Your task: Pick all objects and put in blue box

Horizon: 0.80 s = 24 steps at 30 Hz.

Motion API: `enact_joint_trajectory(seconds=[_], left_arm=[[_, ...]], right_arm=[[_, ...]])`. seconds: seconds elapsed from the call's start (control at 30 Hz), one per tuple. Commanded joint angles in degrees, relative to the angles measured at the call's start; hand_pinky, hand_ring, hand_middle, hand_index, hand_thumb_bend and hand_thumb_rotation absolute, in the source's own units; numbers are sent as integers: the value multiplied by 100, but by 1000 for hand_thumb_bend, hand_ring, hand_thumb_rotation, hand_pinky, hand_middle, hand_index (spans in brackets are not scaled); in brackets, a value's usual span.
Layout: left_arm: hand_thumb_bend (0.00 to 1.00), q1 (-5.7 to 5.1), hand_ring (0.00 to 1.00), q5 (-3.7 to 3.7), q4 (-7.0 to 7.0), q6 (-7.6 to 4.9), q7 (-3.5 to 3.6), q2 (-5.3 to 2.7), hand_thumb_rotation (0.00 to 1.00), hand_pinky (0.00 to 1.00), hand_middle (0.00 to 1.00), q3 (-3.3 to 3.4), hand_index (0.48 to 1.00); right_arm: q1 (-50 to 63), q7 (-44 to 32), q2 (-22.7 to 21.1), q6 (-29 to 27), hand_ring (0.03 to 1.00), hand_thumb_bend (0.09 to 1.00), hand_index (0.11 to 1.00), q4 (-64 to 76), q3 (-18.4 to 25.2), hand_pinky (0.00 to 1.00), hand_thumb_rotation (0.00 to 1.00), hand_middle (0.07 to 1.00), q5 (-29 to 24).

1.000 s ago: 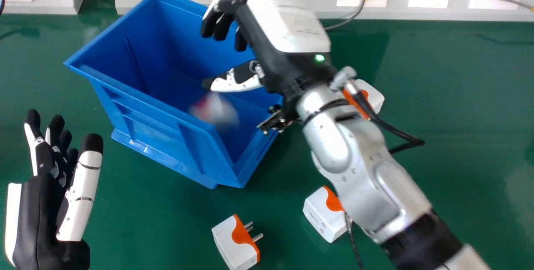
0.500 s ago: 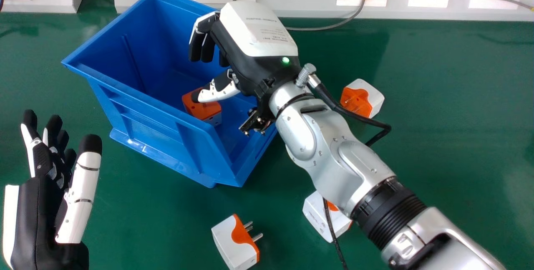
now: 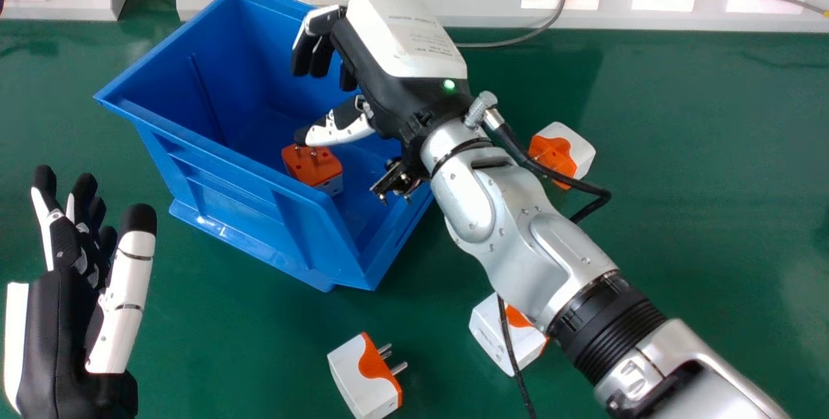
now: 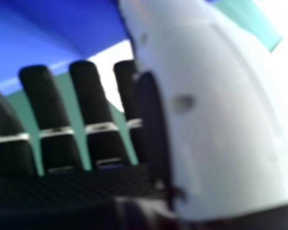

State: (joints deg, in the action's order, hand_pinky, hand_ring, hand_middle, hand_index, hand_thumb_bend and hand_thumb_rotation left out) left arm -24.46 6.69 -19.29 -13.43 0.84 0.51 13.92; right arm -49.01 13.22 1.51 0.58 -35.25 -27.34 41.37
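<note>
1. Head view: your right hand (image 3: pixel 405 50) is over the blue box (image 3: pixel 227 179), with its fingers loosely extended, slightly bent and apart from the thumb. It has hold of nothing.
2. One orange-and-white adapter (image 3: pixel 312 169) lies inside the box, prongs up, just below the thumb tip. You cannot confirm from these views whether thumb and prongs touch.
3. Three adapters are on the green table (image 3: pixel 680 244): the far adapter (image 3: pixel 570 150) beyond the right wrist, the middle adapter (image 3: pixel 497 335) partly under the forearm, and the near adapter (image 3: pixel 359 373) in front of the box.
4. Your left hand (image 3: pixel 58 335) is idle at the view's left, fingers extended.
5. CAUTION: withdraw upward first. A low sideways exit could catch the thumb on the prongs, or the wrist on the box rim, and drag the box.
6. CAUTION: the black cable (image 3: pixel 586 193) loops beside the far adapter. A low swing could snag it or sweep the adapter away.
7. CAUTION: lowering the forearm could press on the middle adapter and push it out of position.
8. CAUTION: the smooth, blocky casings may slip or turn if you close off-centre or across the prongs.
</note>
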Motion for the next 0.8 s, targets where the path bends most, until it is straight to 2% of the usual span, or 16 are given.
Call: enact_joint_trajectory(seconds=[0.0, 0.03, 0.1, 0.17, 0.27, 0.33, 0.4, 0.43, 0.47, 0.53, 0.6, 0.63, 0.7, 0.77], left_arm=[[518, -13, 1000, -101, -90, -75, -32, 36, 663, 1000, 1000, 25, 1000], [519, -18, 1000, -123, -97, -66, -37, 44, 665, 1000, 1000, 23, 1000], [507, -19, 1000, -105, -113, -52, -38, 32, 664, 1000, 1000, 10, 1000], [496, -5, 1000, -98, -102, -54, -41, 18, 661, 1000, 1000, 1, 1000], [494, 47, 1000, 5, -39, -98, 36, 27, 650, 1000, 1000, -11, 1000], [498, 65, 1000, -73, -20, -92, 8, 33, 641, 1000, 999, -13, 1000], [522, 74, 1000, -113, -10, -91, -7, 35, 643, 1000, 999, -17, 1000], [537, 79, 1000, -83, -25, -51, -8, 24, 650, 1000, 998, -22, 1000], [543, 77, 1000, -93, -40, -17, -16, 22, 645, 1000, 998, -27, 1000], [542, 89, 1000, -20, -50, 28, -16, -5, 645, 1000, 997, -24, 1000], [542, 89, 1000, 34, -41, 16, 1, -10, 623, 1000, 996, -18, 997], [545, 89, 1000, 37, -17, -26, 15, -1, 629, 1000, 998, -15, 998], [537, 78, 1000, -1, 10, -66, 24, 16, 638, 1000, 999, -7, 1000], [536, 84, 1000, 25, 23, -55, 39, 14, 644, 1000, 999, 0, 1000]], right_arm=[[68, 239, -61, -118, 427, 489, 528, 360, 31, 286, 0, 532, 49], [112, 265, -85, -131, 426, 489, 531, 434, 26, 289, 0, 527, 57], [277, 415, -132, -218, 424, 490, 532, 674, 58, 292, 0, 523, 42], [517, 323, -175, -65, 424, 489, 537, 1156, 111, 294, 0, 527, 32], [1072, 79, -301, 332, 430, 486, 558, 2326, 209, 291, 0, 542, 133], [1444, -126, -452, 547, 475, 487, 537, 3105, 247, 327, 25, 604, 248], [1825, -361, -597, 738, 573, 605, 631, 3828, 292, 421, 62, 676, 360], [2028, -483, -689, 838, 648, 642, 705, 4172, 314, 484, 143, 734, 456], [2214, -579, -775, 914, 720, 661, 761, 4461, 336, 544, 245, 791, 551], [2615, -735, -1031, 948, 822, 693, 841, 4946, 396, 647, 409, 875, 749], [2909, -791, -1195, 909, 895, 730, 905, 5217, 449, 728, 554, 936, 886], [3055, -782, -1298, 863, 933, 749, 940, 5311, 474, 790, 619, 959, 965], [3488, -746, -1501, 787, 986, 830, 988, 5533, 553, 937, 824, 992, 1094], [3960, -731, -1667, 681, 997, 869, 997, 5790, 646, 984, 904, 998, 1102]])
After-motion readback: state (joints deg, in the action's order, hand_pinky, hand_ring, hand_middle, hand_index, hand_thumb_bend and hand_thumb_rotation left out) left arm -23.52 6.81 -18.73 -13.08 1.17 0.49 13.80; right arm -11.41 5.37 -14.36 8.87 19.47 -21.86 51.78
